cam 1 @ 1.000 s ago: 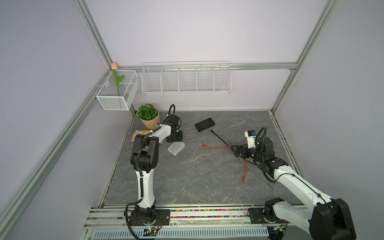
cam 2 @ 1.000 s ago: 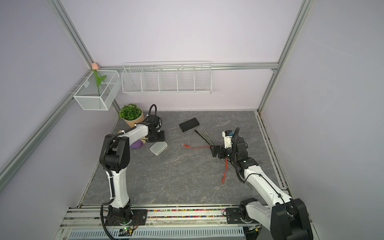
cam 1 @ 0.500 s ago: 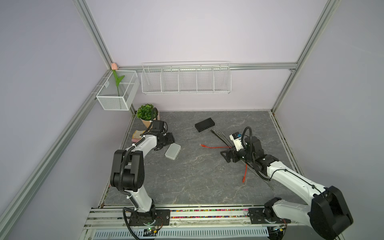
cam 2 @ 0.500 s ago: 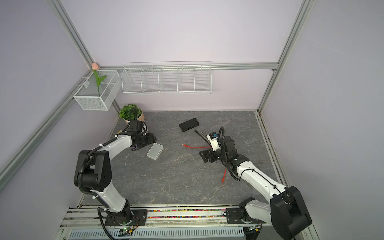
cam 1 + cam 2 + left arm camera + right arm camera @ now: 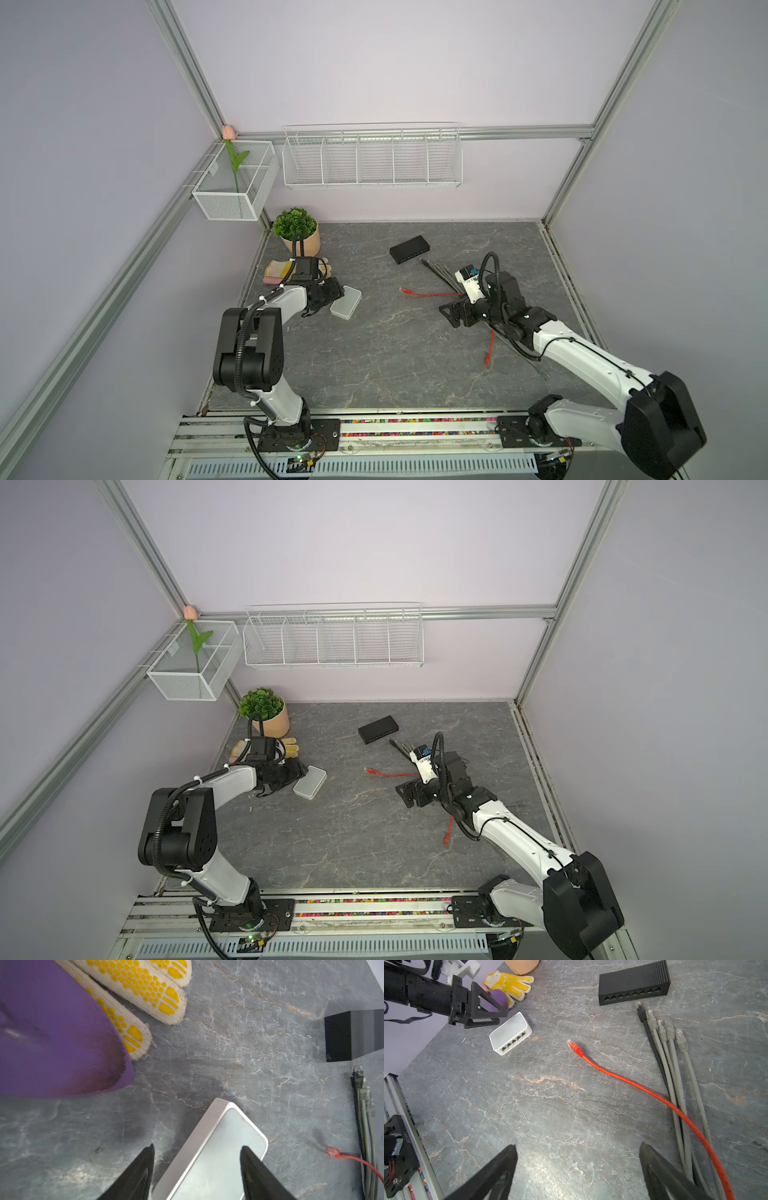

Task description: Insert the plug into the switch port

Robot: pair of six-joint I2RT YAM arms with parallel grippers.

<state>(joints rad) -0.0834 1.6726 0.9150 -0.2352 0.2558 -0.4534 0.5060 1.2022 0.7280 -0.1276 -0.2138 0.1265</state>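
Both arms have swung inward. Right gripper [image 5: 575, 1147] is wide and empty over bare tabletop [image 5: 550, 1095]. Left gripper [image 5: 197, 1148] has jaws apart at the white switch [image 5: 510, 1032], not clamped. Wall rack [image 5: 372, 166] is empty; mesh basket [image 5: 232, 195] holds a tulip [image 5: 228, 132]. Red plug [image 5: 574, 1047] lies loose between switch and grey cables [image 5: 672, 1064]. Risk: left gripper nudges the switch and its ports turn away.

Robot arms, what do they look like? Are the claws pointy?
Both are white tubes with chunky black joints: the left arm and the right arm. Black cables loop along them. The left claw and right claw are black, each a pair of pointed triangles.
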